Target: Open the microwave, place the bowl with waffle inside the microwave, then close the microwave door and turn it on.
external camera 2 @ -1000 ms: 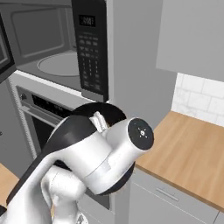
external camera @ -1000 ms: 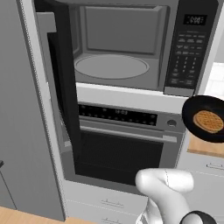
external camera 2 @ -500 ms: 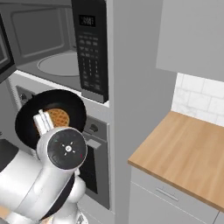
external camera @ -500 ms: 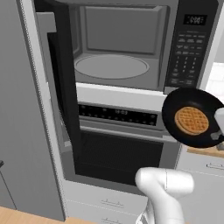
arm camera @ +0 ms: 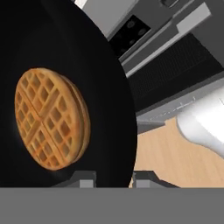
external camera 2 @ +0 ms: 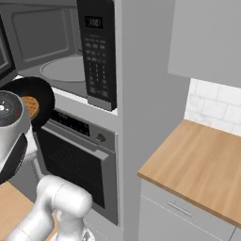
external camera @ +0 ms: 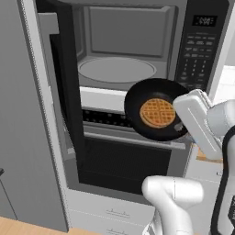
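**Left base view.** Microwave (external camera: pixel 137 50) with cavity exposed; microwave door (external camera: pixel 64 92) swung fully out to the left, well clear of the claw, leaving the entry path free. Glass turntable (external camera: pixel 117 69) up and left of the claw, bare, the likely landing spot. Bowl with waffle (external camera: pixel 156 110) carried in front of the oven (external camera: pixel 124 151), just below the cavity sill, tipped so the inside faces the camera. Claw (external camera: pixel 180 126) at the bowl's lower right rim, clenched on that rim; edge grip probably chosen so the hand stays outside while the bowl goes in. Keypad panel (external camera: pixel 197 50) above the claw.

**Right base view.** Bowl with waffle (external camera 2: pixel 33 101) beside the arm's wrist, lower than the turntable (external camera 2: pixel 63 69) and outside the cavity. Wooden counter (external camera 2: pixel 202 164) well apart on the far side.

**Hand view.** 2 fingertips (arm camera: pixel 85 179) at the near rim of the bowl with waffle (arm camera: pixel 65 87), 1 each side of the wall. Waffle (arm camera: pixel 50 118) resting against the bowl floor. Judged: lift and level needed before insertion, or the waffle may slide.
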Controlling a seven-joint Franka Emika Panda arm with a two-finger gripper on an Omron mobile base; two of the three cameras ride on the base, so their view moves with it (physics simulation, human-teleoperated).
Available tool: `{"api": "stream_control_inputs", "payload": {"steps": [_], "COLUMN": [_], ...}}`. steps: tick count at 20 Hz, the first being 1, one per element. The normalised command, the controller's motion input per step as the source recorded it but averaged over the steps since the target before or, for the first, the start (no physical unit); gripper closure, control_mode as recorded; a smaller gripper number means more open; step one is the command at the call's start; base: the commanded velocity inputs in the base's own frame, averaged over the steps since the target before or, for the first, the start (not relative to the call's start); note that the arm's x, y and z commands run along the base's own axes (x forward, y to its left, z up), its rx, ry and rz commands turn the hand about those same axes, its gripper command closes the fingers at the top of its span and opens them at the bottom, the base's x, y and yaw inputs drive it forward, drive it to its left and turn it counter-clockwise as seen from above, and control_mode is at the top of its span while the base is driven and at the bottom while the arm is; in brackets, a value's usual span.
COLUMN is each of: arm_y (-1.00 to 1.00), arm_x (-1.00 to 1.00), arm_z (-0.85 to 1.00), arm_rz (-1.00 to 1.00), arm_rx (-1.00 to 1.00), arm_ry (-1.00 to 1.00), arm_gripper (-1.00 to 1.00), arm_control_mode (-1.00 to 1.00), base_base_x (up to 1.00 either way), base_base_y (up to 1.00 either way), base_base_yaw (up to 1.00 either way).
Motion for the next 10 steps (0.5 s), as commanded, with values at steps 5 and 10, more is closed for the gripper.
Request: {"api": "stream_control_inputs", "payload": {"steps": [5,10], "arm_y": [0.75,0.33], "arm_x": [0.67,0.52], "arm_z": [0.4,0.34], "arm_rz": [0.0,0.0], "arm_rx": [0.0,0.02], "arm_ry": [0.11,0.0], "arm_gripper": [1.0,1.0], "arm_control_mode": [-1.0,-1.0], "base_base_x": [0.0,0.0], "base_base_y": [0.0,0.0], "base_base_yaw": [0.0,0.0]}}
